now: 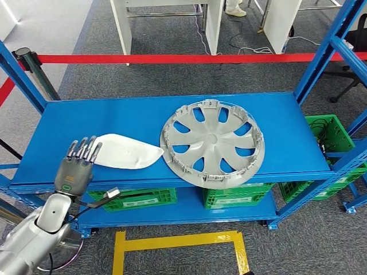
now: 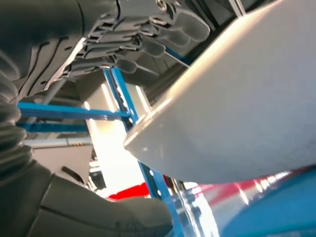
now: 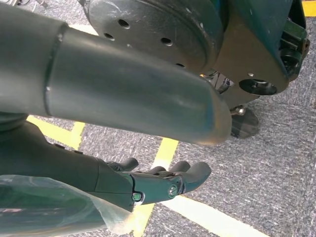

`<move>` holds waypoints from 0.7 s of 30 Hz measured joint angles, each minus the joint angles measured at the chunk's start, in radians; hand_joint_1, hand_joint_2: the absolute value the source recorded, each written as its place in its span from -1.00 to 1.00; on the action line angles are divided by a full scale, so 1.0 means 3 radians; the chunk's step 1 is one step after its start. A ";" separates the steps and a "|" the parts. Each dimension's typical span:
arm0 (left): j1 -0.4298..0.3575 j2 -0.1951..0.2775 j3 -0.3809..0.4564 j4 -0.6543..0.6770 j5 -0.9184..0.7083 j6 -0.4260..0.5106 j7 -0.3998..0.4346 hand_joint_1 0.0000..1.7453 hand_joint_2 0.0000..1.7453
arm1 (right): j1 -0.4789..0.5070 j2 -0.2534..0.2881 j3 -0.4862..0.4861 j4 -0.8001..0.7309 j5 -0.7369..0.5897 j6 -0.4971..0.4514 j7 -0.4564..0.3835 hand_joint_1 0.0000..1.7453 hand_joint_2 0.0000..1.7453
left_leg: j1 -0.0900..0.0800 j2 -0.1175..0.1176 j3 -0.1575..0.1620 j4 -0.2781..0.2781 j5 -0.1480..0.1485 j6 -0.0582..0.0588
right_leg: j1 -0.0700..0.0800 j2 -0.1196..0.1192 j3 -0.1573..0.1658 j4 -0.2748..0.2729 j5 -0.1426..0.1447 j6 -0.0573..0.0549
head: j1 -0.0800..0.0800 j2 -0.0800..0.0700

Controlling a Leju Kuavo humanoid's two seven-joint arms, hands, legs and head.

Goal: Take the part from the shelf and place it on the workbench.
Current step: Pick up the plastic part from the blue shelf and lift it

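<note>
While the left hand (image 1: 74, 169) hovers open at the white part (image 1: 123, 151) lower left on the shelf (image 1: 277, 123), the right hand (image 3: 149, 185) hangs open-fingered, holding nothing.

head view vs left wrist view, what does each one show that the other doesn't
Head view alone: the round grey plastic wheel cover lying flat on the blue metal shelf, the green plastic crates on the level below, the red barrier tape and the yellow floor marking.

Left wrist view alone: the gap under the white curved plastic part, with a blue shelf upright behind it.

Both: the left hand at that white part's end, fingers above it. Neither settles whether they touch it.
</note>
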 joint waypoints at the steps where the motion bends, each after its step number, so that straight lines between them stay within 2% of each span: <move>1: 0.0003 -0.0017 0.0066 0.0001 0.0041 -0.0045 -0.0094 -1.00 1.00 | 0.0000 0.0000 0.0000 0.0000 -0.0001 0.0000 0.0004 -1.00 -1.00 | 0.0000 0.0000 0.0000 0.0000 0.0000 0.0000 | 0.0000 0.0000 0.0000 0.0000 0.0000 0.0000 | 0.0000 0.0000; 9: -0.0022 -0.0158 0.0584 0.0005 0.0399 -0.0521 -0.0564 -1.00 1.00 | -0.0002 -0.0010 0.0000 0.0000 -0.0001 0.0009 0.0018 -1.00 -1.00 | 0.0000 0.0000 0.0001 0.0000 0.0001 0.0000 | 0.0000 0.0000 0.0000 0.0000 0.0001 0.0000 | 0.0000 0.0000; 16: -0.0043 -0.0181 0.0678 0.0015 0.0493 -0.0615 -0.0625 -1.00 1.00 | -0.0003 -0.0014 0.0000 0.0000 -0.0001 0.0010 0.0017 -1.00 -1.00 | 0.0000 0.0000 0.0001 0.0000 0.0001 0.0000 | 0.0000 0.0001 0.0000 0.0000 0.0001 0.0000 | 0.0000 0.0000; 21: -0.0132 -0.0224 0.0889 0.0117 0.0748 -0.0811 -0.0784 -1.00 1.00 | -0.0007 -0.0015 0.0000 0.0000 -0.0001 0.0012 0.0016 -1.00 -1.00 | 0.0000 0.0000 0.0000 0.0000 0.0001 0.0000 | 0.0000 0.0000 0.0000 0.0000 0.0001 0.0000 | 0.0000 0.0000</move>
